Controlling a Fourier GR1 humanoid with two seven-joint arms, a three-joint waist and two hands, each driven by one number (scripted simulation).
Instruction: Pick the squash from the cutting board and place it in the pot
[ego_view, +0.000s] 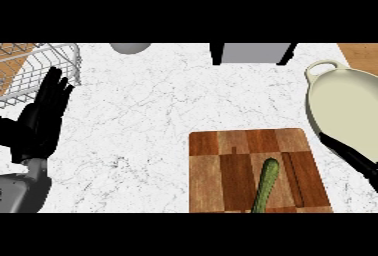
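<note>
Now, your squash (266, 186) lies on the cutting board (221, 170), a long, slim green thing running from mid-board down to the board's near edge, where its lower end leaves the view. Nothing touches it. Judge it stiff and fairly light, with a smooth skin that may slide under the fingers, and round enough to roll if you nudge it from the side. You would do best to take it across its narrow width near the middle of its length, thumb on one flank and fingers on the other, so it hangs level and does not tip out end-first. A hold close to the upper tip would likely let the long end swing. The pot (347, 107), cream-coloured with a loop handle at its far end, sits just beside the board on the right, its rim partly past the view's edge. Your left hand (43, 116) rests open at the left, fingers straight and pointing up, holding nothing, beside a wire rack (29, 67). Of the right hand (353, 156) only a dark shape shows between the board and the pot, so you cannot tell how its fingers stand.
</note>
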